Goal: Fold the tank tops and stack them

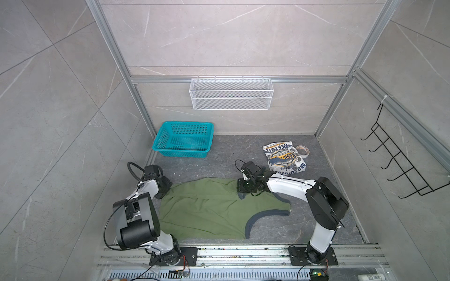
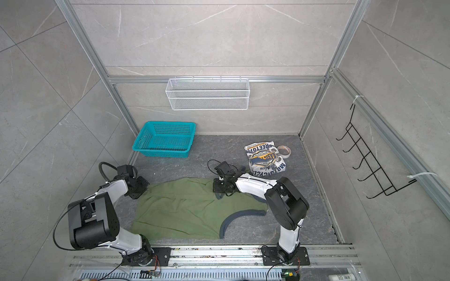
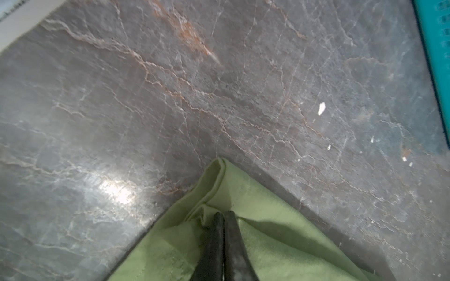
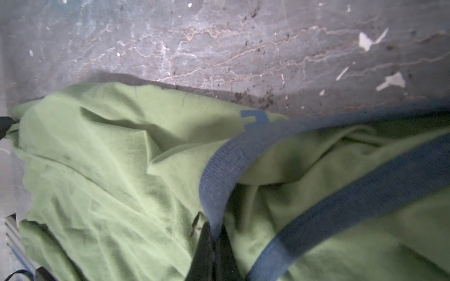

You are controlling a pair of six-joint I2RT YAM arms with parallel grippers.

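Olive green tank top: in both top views it lies spread and rumpled on the near part of the dark table, between the two arms. Its hem is toward the left arm and its navy-trimmed straps toward the right.
White tank top: folded into a small packet with the graphic up, at the far right of the table, well apart from the green one. A roll of tape sits just beside it.
Teal basket: far left of the table, apart from both shirts.
Left gripper, from above: down at the far-left hem corner of the green shirt, fingertips hidden under the wrist.
Right gripper, from above: down on the shirt's far edge at the armhole trim, jaws hard to make out.
Left wrist view, left gripper: the two dark fingers are pressed together with no gap, pinching a fold of green cloth just behind the hem corner. The corner itself rests on the table.
Right wrist view, right gripper: the fingers are clamped on the navy trim, whose ribbed band runs straight into them. The picture is soft, so a layer of green cloth may be caught too.
Print: a navy letter shape shows at the shirt's folded edge.
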